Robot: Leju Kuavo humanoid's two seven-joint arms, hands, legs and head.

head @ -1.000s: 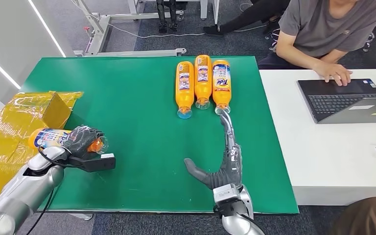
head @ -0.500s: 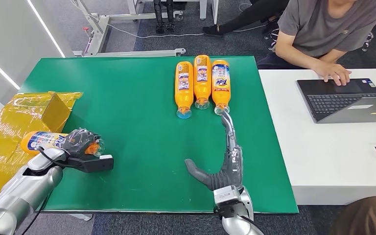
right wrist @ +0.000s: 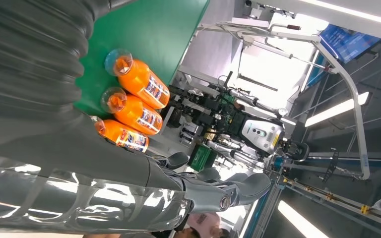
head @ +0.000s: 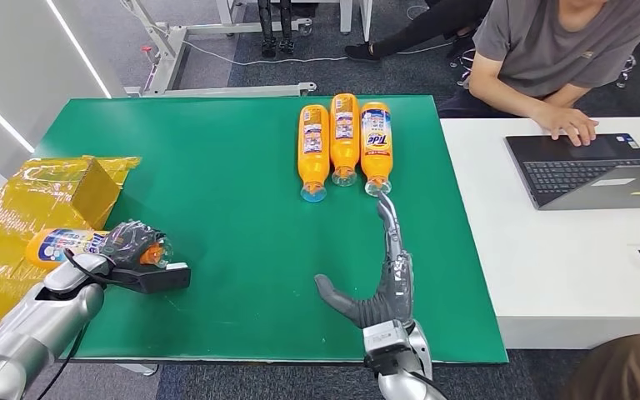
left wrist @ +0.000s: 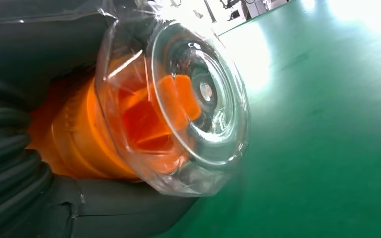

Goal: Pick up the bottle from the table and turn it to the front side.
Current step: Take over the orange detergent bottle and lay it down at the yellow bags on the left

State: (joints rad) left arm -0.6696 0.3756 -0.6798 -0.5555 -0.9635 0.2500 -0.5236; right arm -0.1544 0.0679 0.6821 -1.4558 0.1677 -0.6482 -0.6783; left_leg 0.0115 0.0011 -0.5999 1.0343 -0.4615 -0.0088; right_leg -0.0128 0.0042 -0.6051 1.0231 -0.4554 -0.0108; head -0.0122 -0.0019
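Head view: Tide detergent bottle (head: pixel 67 243) is held in the left hand (head: pixel 132 242), fingers wrapped near the cap (left wrist: pixel 198 94), at the counter (head: pixel 217 167) left edge by the yellow box (head: pixel 42 196). Bottle should be let go, left hand opened. Right hand (head: pixel 379 283) is held up, fingers spread, empty.

A green desk (head: pixel 217 167) stands on a dark grey floor (head: pixel 208 58). Beside the desk on its right is a white table (head: pixel 550 275) carrying a laptop (head: pixel 583 171); beyond the desk stands a white metal frame (head: pixel 175 50), with a pale wall (head: pixel 17 75) to the desk's left bearing bright light strips.
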